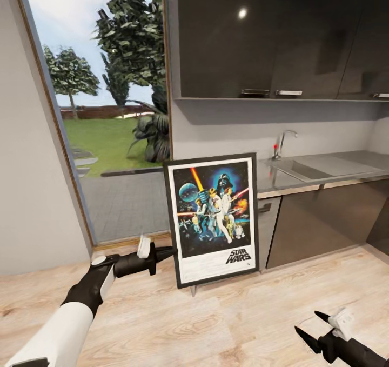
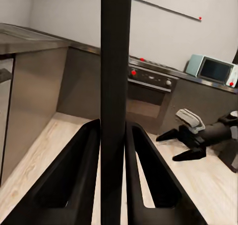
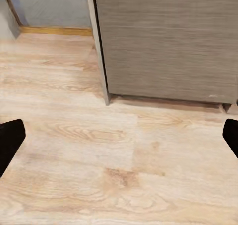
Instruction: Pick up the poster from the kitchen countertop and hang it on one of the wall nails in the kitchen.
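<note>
Poster (image 1: 213, 219): off the kitchen countertop (image 1: 324, 169), held upright in front of its left end.
Left gripper (image 1: 172, 252): clamped on the poster's left frame edge.
Right gripper (image 1: 319, 329): spread wide, carrying nothing, low beside the poster.
Done: pickup.
Left: carrying to a wall nail and hanging.
Left wrist view: frame edge (image 2: 116, 86) pinched between fingers (image 2: 82, 175); oven beyond.
Right wrist view: floor, cabinet base.

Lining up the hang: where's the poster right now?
Head view, centre: the poster is upright, off the countertop, its left edge pinched by the left gripper, beside the window.
</note>
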Controlling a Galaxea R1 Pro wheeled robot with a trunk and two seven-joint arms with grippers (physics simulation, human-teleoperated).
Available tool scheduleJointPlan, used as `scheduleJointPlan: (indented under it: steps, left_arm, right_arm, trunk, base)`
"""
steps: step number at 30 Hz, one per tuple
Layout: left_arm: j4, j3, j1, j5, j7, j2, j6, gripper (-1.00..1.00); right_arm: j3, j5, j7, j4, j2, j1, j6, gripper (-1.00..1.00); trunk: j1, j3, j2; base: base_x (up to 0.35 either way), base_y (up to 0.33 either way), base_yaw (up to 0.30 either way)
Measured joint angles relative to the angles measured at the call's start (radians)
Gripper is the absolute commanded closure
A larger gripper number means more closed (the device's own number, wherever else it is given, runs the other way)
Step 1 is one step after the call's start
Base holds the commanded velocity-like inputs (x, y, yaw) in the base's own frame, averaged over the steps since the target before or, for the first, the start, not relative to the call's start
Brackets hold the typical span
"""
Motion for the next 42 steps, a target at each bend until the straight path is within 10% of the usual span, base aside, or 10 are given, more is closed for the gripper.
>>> scheduleJointPlan:
  steps: [6,13,31,42]
  left_arm:
    - [0.021,0.004,0.0,0.0,-0.009,-0.002,-0.036,1.0]
    - [0.018,0.001,0.0,-0.003,-0.095,-0.003,-0.07,1.0]
    - [0.015,-0.001,0.0,-0.005,-0.095,0.0,-0.076,1.0]
    - [0.015,-0.015,0.0,-0.005,-0.096,-0.002,-0.098,1.0]
  right_arm:
    - [0.003,0.002,0.178,-0.06,-0.016,-0.127,0.152,-1.0]
    - [0.007,0.002,0.457,0.032,-0.105,-0.328,0.292,-1.0]
    - [0.095,0.001,0.674,0.035,-0.114,-0.393,0.309,-1.0]
    - [0.118,0.001,0.691,0.058,-0.113,-0.463,0.356,-1.0]
  trunk:
    - [0.0,0.0,0.0]
    - [0.0,0.0,0.0]
    - [0.0,0.0,0.0]
    - [0.0,0.0,0.0]
  base:
    - [0.0,0.0,0.0]
    - [0.0,0.0,0.0]
    - [0.0,0.0,0.0]
    - [0.0,0.0,0.0]
